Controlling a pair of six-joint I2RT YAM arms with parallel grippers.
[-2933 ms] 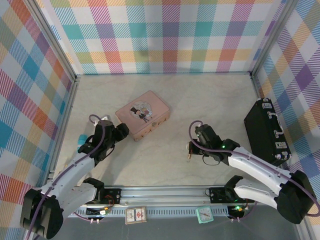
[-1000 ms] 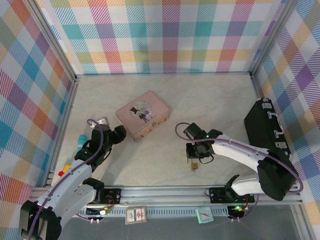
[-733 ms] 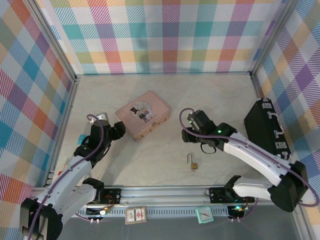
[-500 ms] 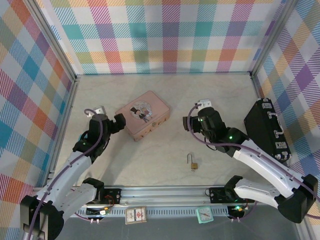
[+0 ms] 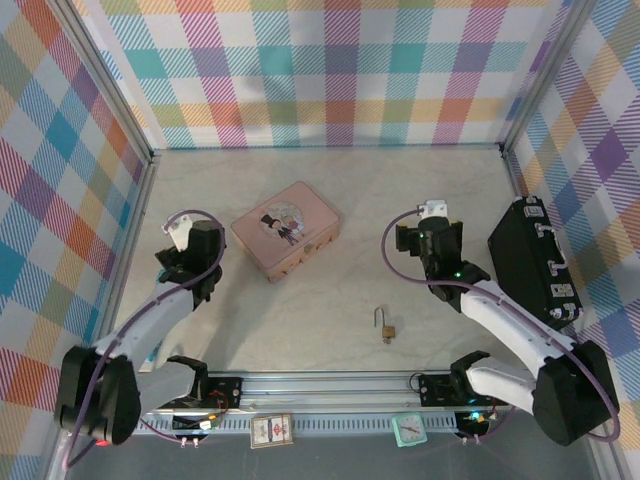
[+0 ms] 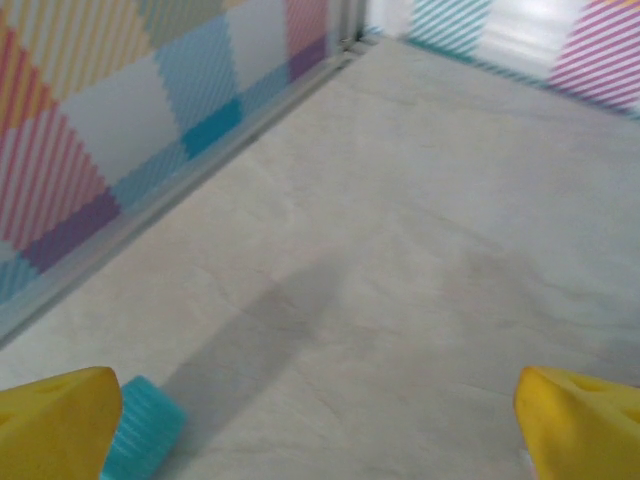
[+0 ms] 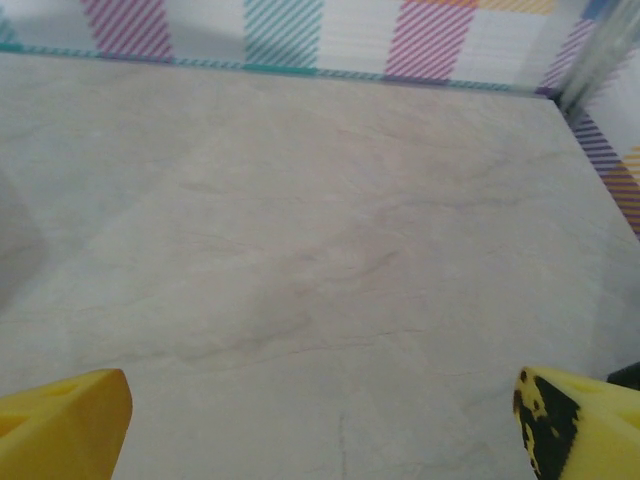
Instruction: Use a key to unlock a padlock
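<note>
Brass-bodied padlock (image 5: 389, 329) lies flat on the pale worktop (image 5: 330, 190), close to the front rail (image 5: 330, 384) and roughly btwn the two arms. Either arm could reach it there, prob. why it sits there. Its thin silver shackle (image 5: 381, 316) stands a bit off to one side of the body, so it may be sprung open; too small to be sure. As for the key, can't pick it out separately. It could be in the lock, can't tell.

Left claw (image 6: 320, 430): yellow fingertips (image 6: 60, 420) at the far edges of its wrist view, i.e. spread wide w/ nothing btwn them but bare worktop. A small teal ribbed round thing (image 6: 145, 440) is just beside one fingertip, not gripped. Right claw (image 7: 320, 425): same, fully spread, empty.

From above, both claws are well apart from the padlock, left one near the pink tin box (image 5: 285, 228), right one near the black case (image 5: 530, 262). My read: hands-off posture, so either the lock's done w/ or a fresh approach is needed.

Surface is marble-look, light beige, faint veins, flat. Small metal bits prob. slide on it and are hard to pinch up. Pastel plaid walls (image 5: 330, 70) box it in on 3 sides, w/ aluminium corner posts (image 5: 106, 80).
</note>
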